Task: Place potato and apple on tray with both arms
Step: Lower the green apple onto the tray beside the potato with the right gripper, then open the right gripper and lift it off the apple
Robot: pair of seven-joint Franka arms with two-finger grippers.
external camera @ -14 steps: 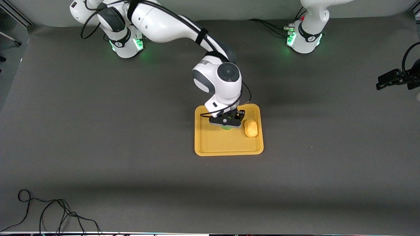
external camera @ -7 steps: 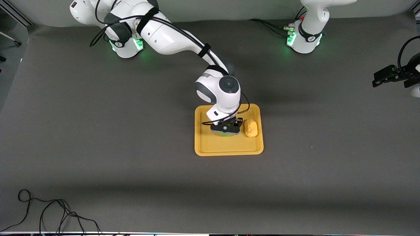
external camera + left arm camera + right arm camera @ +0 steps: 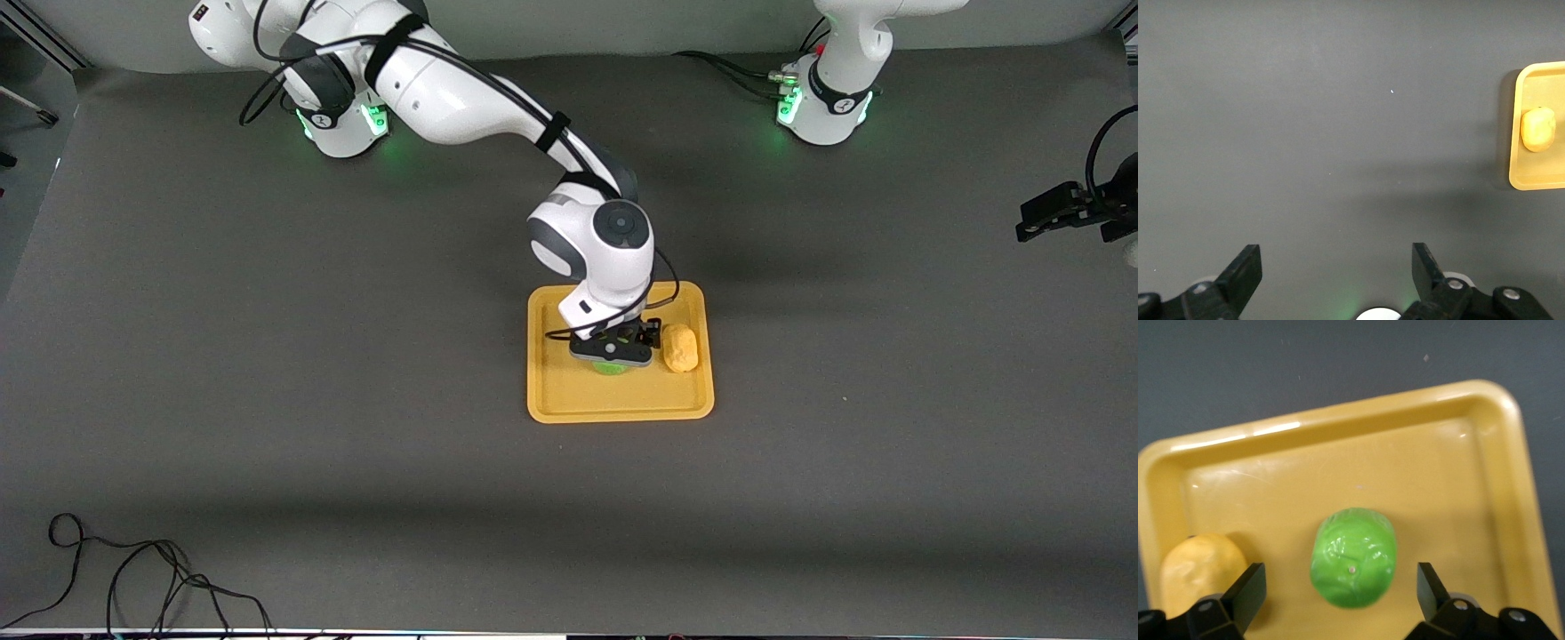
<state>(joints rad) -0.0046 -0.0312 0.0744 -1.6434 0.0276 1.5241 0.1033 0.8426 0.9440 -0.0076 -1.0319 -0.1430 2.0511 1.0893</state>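
Note:
The orange-yellow tray (image 3: 622, 413) lies mid-table. The yellow-orange potato (image 3: 681, 348) rests on it near the rim toward the left arm's end. The green apple (image 3: 611, 367) lies on the tray beside the potato, mostly hidden under my right gripper (image 3: 613, 351). In the right wrist view the apple (image 3: 1353, 557) sits on the tray (image 3: 1438, 453) between the open fingers of my right gripper (image 3: 1340, 583), touching neither, with the potato (image 3: 1201, 570) beside it. My left gripper (image 3: 1058, 213) is open and empty over bare table at the left arm's end; it also shows in the left wrist view (image 3: 1336, 263).
The left wrist view shows the tray (image 3: 1531, 180) and potato (image 3: 1538, 129) at a distance. A loose black cable (image 3: 133, 578) lies at the table corner nearest the front camera, at the right arm's end. Both green-lit bases stand along the table's back edge.
My right gripper has come lower over the tray, with the apple under it. My left gripper has shifted slightly at its end of the table. The potato has not moved.

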